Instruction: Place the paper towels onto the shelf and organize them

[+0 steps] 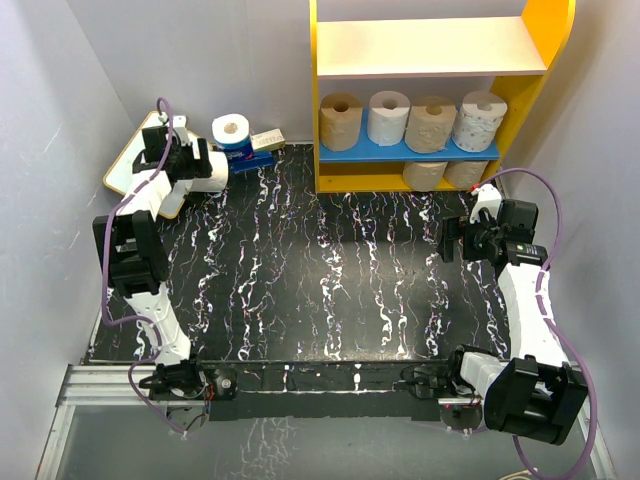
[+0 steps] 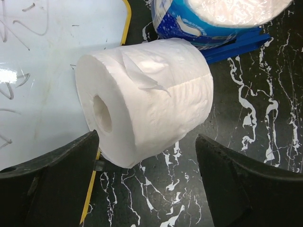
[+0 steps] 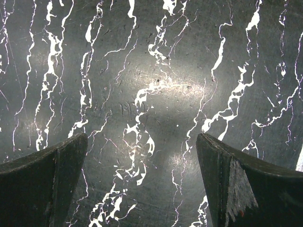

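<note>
A white paper towel roll (image 2: 147,99) lies on its side at the table's far left, also in the top view (image 1: 213,175). My left gripper (image 2: 147,153) is open, its jaws on either side of the roll's near end without closing on it; in the top view it (image 1: 192,160) hangs over the roll. A blue-wrapped roll (image 1: 232,133) stands just behind, also in the left wrist view (image 2: 213,19). The yellow shelf (image 1: 330,100) holds several white and tan rolls (image 1: 388,117) on its blue board and two (image 1: 445,174) underneath. My right gripper (image 1: 455,240) is open and empty over bare table (image 3: 142,142).
A white writing board (image 1: 122,165) with a wooden frame lies under and left of the lying roll. A small box (image 1: 267,140) and a blue stapler (image 1: 252,160) sit beside the blue-wrapped roll. The shelf's peach upper board (image 1: 425,45) is bare. Walls stand close on both sides.
</note>
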{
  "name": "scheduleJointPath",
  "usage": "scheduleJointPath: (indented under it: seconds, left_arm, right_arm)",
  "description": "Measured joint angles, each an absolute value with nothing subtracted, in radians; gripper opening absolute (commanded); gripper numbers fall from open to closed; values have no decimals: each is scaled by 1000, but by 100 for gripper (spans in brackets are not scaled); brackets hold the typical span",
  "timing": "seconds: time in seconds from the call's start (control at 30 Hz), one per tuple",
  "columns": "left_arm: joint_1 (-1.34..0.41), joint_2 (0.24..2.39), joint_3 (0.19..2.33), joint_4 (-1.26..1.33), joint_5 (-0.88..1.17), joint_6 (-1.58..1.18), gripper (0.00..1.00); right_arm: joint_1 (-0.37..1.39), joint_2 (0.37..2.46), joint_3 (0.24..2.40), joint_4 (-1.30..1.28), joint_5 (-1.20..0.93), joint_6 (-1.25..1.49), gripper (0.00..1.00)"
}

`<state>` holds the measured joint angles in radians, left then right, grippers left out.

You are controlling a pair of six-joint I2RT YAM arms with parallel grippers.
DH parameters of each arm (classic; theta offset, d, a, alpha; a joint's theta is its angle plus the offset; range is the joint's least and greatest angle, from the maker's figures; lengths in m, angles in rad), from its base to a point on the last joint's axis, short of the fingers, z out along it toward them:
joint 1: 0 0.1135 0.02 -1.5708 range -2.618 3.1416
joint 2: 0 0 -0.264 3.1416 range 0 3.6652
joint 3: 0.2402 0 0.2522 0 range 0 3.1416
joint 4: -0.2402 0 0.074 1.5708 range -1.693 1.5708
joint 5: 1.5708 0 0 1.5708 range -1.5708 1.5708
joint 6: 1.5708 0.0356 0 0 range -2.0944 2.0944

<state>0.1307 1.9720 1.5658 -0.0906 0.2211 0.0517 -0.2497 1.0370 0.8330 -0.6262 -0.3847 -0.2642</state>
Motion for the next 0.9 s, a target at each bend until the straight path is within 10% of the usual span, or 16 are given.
scheduleJointPath:
  seconds: [0.53, 0.67, 0.9]
  left_arm:
    - [107, 2041, 1601, -76, 174, 74, 42]
    - [96, 2041, 1612, -82, 163, 89, 0]
    - [64, 2041, 1647, -136, 126, 156, 0]
  right_arm:
    - [-250, 1037, 833, -626, -384, -264, 98]
    - [-250, 1039, 833, -626, -384, -264, 98]
    - [-250, 1039, 833, -626, -384, -264, 98]
